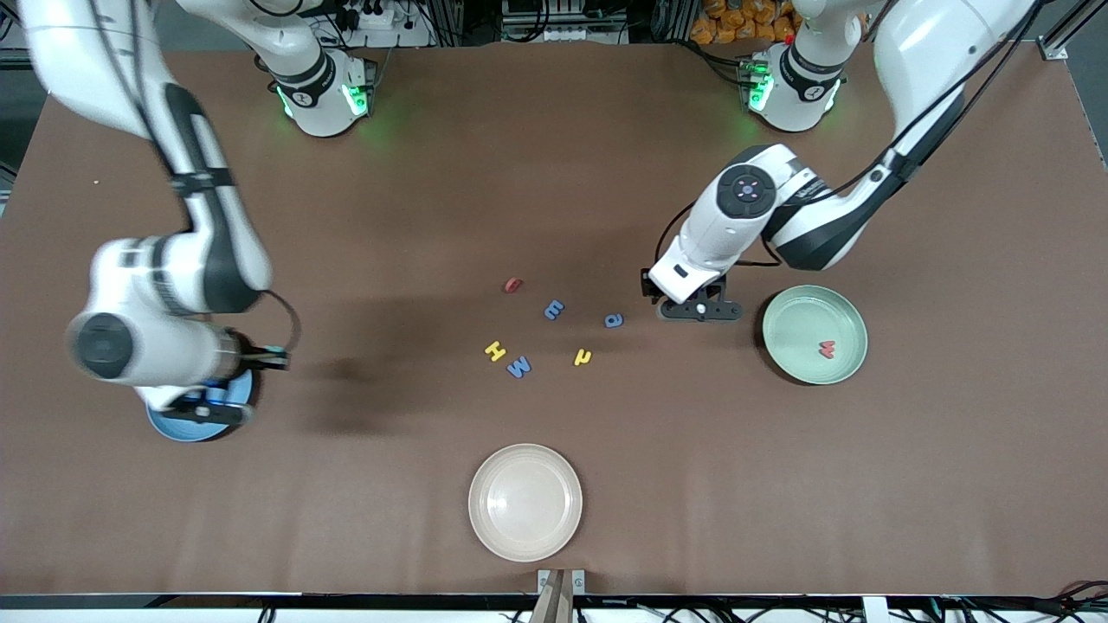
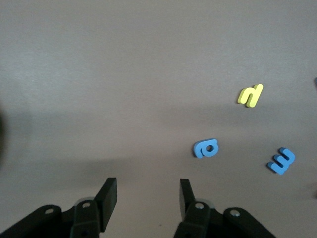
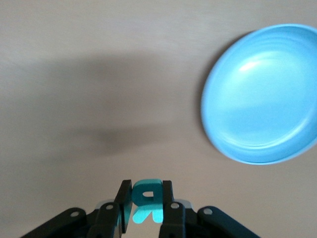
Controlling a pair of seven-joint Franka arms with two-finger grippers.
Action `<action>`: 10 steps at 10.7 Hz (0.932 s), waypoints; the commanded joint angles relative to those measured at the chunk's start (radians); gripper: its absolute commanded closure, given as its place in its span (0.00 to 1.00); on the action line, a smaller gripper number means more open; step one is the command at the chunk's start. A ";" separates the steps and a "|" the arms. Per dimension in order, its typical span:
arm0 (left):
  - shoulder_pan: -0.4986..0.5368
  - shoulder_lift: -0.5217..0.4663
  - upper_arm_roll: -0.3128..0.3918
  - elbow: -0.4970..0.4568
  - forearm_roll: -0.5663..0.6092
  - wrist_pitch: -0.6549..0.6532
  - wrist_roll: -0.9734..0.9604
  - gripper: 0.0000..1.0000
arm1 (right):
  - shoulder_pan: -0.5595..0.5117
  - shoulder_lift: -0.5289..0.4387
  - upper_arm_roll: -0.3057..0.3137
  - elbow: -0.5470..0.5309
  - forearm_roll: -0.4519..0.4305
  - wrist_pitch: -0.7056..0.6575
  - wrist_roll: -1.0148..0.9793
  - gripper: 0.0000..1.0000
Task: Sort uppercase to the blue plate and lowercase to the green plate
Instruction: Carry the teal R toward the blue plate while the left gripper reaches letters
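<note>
Now right gripper point(image 3: 144, 208) pinches foam green R point(image 3: 146, 198) near glossy round blue plate point(image 3: 262, 94); left gripper point(image 2: 147, 198) fingers spread, empty.

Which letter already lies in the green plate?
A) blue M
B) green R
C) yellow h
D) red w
D: the red w lies alone in the green plate, while the green R is clamped in the right gripper by the blue plate.

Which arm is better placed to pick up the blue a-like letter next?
The left arm. The left gripper is open and empty, over the table beside the blue a-like letter. The right gripper is shut on the green R by the blue plate.
</note>
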 commanded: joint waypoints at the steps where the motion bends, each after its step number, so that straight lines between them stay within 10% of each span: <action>1: -0.149 0.000 0.109 0.055 -0.012 0.007 -0.075 0.38 | -0.099 -0.051 0.020 -0.049 -0.007 -0.015 -0.179 1.00; 10: -0.475 0.107 0.394 0.194 -0.014 0.058 -0.284 0.34 | -0.281 -0.041 0.023 0.048 0.041 0.006 -0.651 0.77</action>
